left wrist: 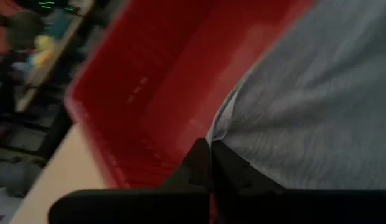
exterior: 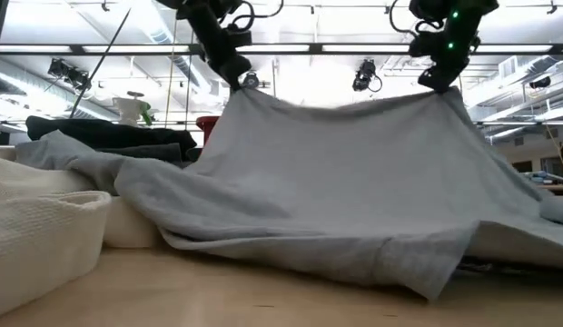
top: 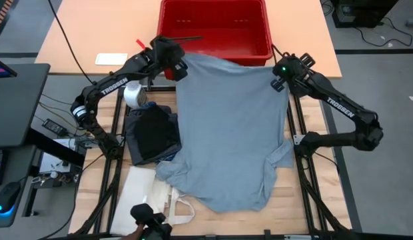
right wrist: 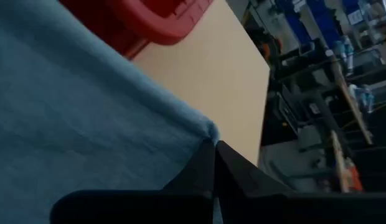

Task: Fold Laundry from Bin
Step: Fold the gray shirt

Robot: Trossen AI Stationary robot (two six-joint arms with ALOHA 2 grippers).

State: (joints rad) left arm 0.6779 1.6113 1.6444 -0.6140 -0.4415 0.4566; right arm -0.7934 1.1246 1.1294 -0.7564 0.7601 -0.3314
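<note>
Grey garment: soft knit cloth, matt, faintly heathered; it drapes in smooth folds where my left pincer and right pincer pinch its corners. My fingers: dark, matt, hard-looking. Bin: red plastic, slight sheen, ribbed inner walls. Table: pale wood, smooth, satin finish. Dark folded pieces: matt cloth, thicker. Tote bag: cream canvas, coarse visible weave. Tape roll: glossy, silvery.

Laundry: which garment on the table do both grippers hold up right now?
The light grey shirt: the left gripper and right gripper each pinch a corner. The dark pile lies untouched beside it.
</note>
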